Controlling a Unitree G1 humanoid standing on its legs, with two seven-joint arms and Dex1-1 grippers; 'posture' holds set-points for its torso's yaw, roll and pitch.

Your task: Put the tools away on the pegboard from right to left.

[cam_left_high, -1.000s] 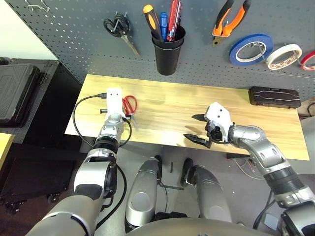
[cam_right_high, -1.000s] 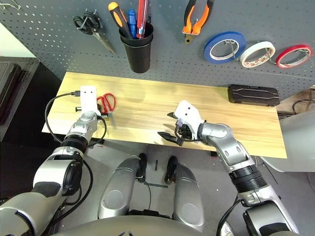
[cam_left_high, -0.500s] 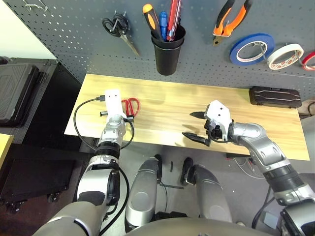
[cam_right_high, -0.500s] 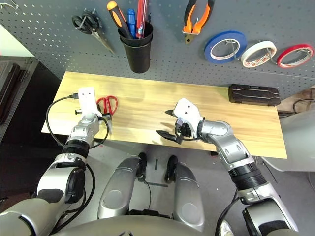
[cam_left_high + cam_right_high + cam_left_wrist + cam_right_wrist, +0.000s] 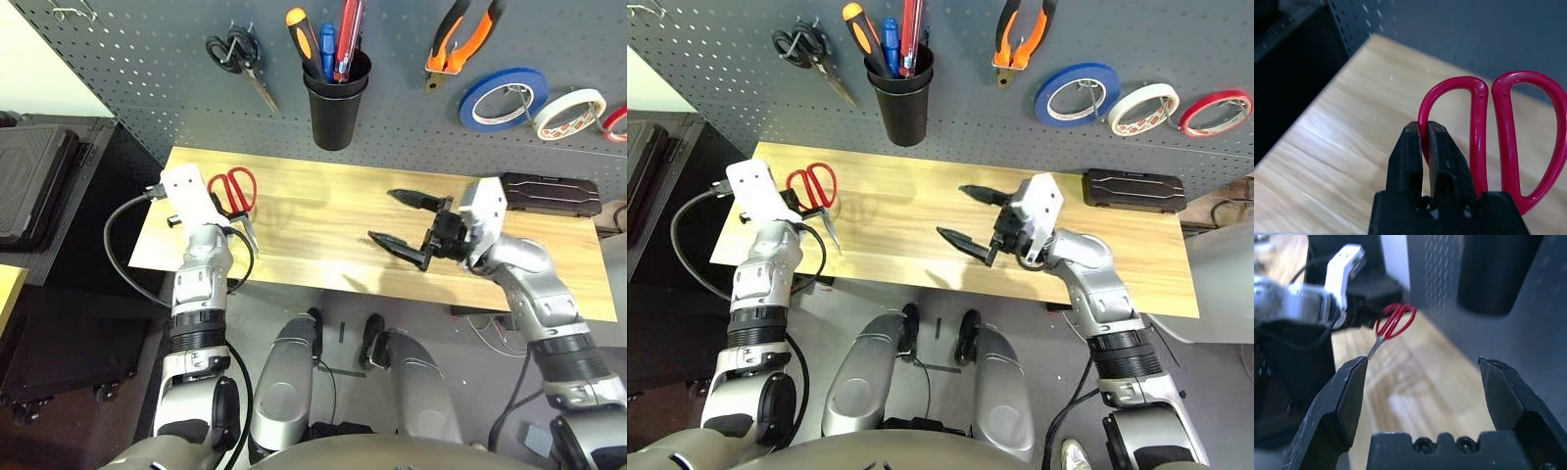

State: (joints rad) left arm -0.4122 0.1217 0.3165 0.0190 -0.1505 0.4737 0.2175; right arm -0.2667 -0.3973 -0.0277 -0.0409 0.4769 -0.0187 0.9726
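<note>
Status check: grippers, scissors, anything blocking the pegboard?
Left gripper shut on red-handled scissors, lifted off table. Right gripper open, empty. Pegboard path unobstructed.

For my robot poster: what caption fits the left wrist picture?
The left tool, shut on one loop of the red-handled scissors, holds them above the wooden table.

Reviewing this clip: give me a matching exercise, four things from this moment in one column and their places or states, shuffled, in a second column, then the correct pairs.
Things:
1. red-handled scissors
2. orange-and-black-handled pliers
3. orange-and-black-handled screwdriver
4. right pincer

Places or states:
A. standing in the black cup holder
B. open, holding nothing, above the table
C. hanging on the pegboard beside the blue tape roll
D. pinched by one handle loop in the shut left pincer

Pairs: 1-D, 2-C, 3-A, 4-B
</note>
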